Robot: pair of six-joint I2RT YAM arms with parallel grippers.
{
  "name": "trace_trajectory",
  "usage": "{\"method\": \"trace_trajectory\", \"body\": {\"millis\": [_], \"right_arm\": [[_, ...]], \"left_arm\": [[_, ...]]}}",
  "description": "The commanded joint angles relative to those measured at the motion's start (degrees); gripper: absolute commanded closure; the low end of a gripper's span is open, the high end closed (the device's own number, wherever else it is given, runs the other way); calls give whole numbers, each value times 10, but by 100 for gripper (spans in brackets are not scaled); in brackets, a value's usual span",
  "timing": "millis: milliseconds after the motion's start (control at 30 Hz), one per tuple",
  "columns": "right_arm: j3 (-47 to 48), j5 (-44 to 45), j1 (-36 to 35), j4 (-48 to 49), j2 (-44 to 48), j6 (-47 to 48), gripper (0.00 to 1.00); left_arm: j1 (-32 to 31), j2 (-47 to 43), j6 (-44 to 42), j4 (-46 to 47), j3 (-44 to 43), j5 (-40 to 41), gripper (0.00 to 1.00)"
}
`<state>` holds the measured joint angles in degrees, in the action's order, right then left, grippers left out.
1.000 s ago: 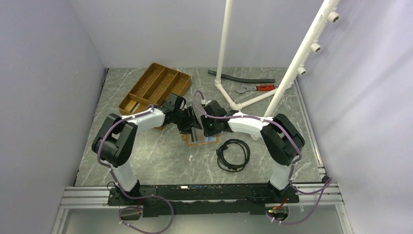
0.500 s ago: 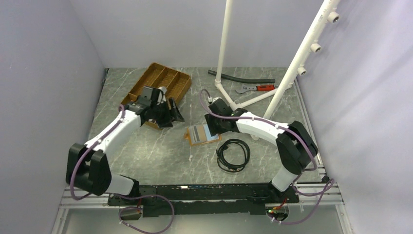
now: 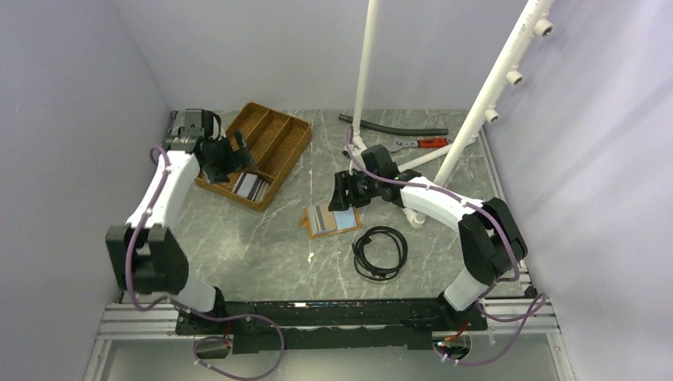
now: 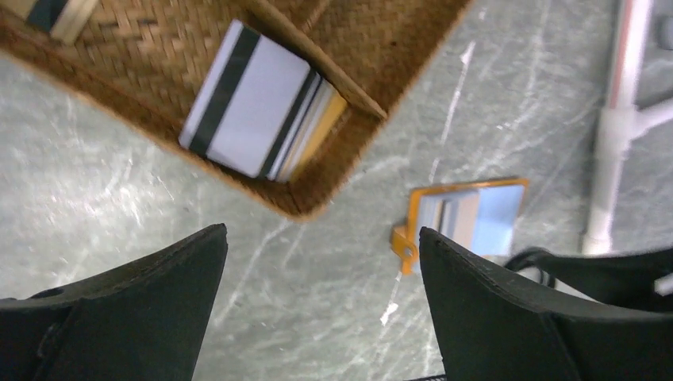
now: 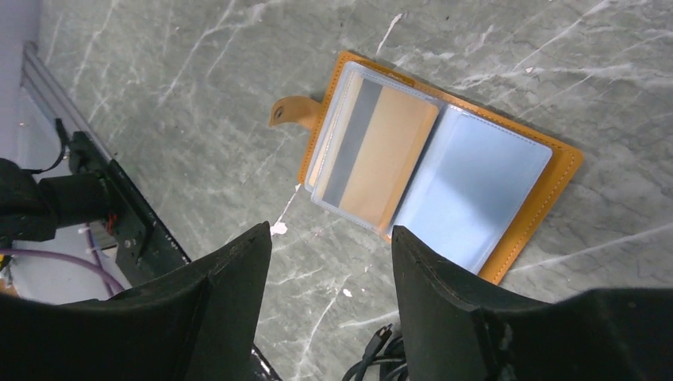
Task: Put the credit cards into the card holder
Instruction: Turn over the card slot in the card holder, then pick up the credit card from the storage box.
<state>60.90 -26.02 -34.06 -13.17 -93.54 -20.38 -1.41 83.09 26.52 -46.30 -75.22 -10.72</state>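
Left wrist view: looks down past the left gripper (image 4: pixel 317 238), spread wide and holding nothing, hanging above the marbled table (image 4: pixel 119 182). Finds the stack of credit cards (image 4: pixel 258 111) beyond the left finger's tip, lying flat in a corner compartment of the woven brown tray (image 4: pixel 317 198). Shows the top one pale with dark stripes. Places the card holder (image 4: pixel 468 218) just beyond the right finger's tip, outside the tray, opened flat on the table.

Right wrist view: catches the right gripper (image 5: pixel 329 234) parted and empty too, clear of the table. Puts the orange card holder (image 5: pixel 508 214) just ahead of the fingertips, leaning toward the right finger's side, with its snap tab pointing left. Reveals a tan card (image 5: pixel 373 155) with a grey stripe in the left pale-blue pocket. Glimpses a black cable (image 5: pixel 373 349) low between the fingers.

Top external view: sets the left gripper (image 3: pixel 230 155) over the tray (image 3: pixel 270 131), with the credit cards (image 3: pixel 249 186) just nearward of it. Holds the right gripper (image 3: pixel 343 190) just past the far edge of the card holder (image 3: pixel 332 220), with the cable coil (image 3: pixel 381 252) nearer the bases.
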Motion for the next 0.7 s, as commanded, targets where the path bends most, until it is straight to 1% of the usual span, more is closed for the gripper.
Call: {"method": "trace_trajectory", "body": {"millis": [0,133,233,367,567,667], "right_arm": [[-17,-49,19,25,47,23,40],[-39,-61,27,36,58,19,40],[-53,-71,31,42,61,19,41],[-61,-78,36,47,64,20,41],[-57,-88,40,48,58,20,42],[-57,-92,40,51,54,18,42]], "left_arm": [[12,121,-86,-26,-69,-3,6],[12,176,-134,-1,-95,-13,6],[12,202,-171,-3,-106,-13,6],[12,237,-216,-26,-120,-5,1],[12,261,-235,-27,-127,3,0],[12,284,-242,-39,-141,2,3]]}}
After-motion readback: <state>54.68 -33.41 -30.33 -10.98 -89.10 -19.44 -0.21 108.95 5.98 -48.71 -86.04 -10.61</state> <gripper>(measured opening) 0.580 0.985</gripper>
